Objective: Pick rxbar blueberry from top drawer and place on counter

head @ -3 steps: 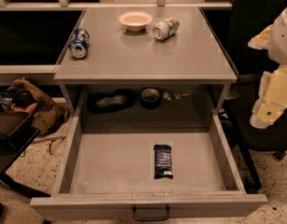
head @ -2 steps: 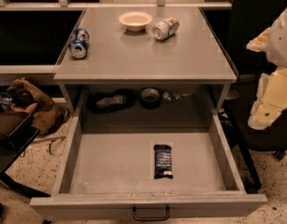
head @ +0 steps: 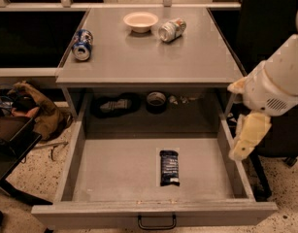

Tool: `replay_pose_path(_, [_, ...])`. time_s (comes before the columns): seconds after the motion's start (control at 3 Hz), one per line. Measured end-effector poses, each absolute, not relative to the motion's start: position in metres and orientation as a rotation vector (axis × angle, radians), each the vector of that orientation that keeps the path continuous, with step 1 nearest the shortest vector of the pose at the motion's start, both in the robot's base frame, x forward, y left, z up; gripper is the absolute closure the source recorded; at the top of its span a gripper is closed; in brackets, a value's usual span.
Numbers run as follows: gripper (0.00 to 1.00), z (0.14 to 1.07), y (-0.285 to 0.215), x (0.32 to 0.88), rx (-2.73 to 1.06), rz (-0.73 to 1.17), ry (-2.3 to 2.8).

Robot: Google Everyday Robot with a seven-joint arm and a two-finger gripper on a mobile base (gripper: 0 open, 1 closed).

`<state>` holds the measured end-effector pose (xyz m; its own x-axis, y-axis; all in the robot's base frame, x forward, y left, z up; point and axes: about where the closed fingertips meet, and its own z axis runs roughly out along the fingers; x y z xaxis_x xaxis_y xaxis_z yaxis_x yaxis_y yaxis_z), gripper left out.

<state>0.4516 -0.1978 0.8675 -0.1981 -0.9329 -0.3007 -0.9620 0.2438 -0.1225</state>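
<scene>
Rxbar blueberry (head: 169, 167) lies flat on the floor of the top drawer (head: 109, 171), right of centre and toward the front wall, long side running front to back. A roll of tape, a black object and small scraps are in the drawer with it, at the back.

Camera view, containers: the drawer is pulled fully out, with its black handle (head: 157, 223) at the bottom edge. A white bowl (head: 140, 21) sits at the back of the counter (head: 148, 62); I cannot see into it. A silver can (head: 171, 29) lies on its side just beside the bowl, and a blue soda can (head: 82, 44) lies at the counter's left edge.

Edges and room: bare drawer floor all round the bar, widest to its left. The counter's front half is bare.

My gripper (head: 243, 144) hangs outside the drawer's right wall, above its rim, apart from the bar. It is open.
</scene>
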Motion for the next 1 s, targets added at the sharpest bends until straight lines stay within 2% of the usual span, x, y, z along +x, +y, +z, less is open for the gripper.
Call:
replay_pose_path(0.33, [0.00,0.799,-0.185,0.444,-1.789,0.264,2.202])
replay_pose_path(1.0, [0.00,0.781,-0.176,0.449,-1.780,0.312,2.200])
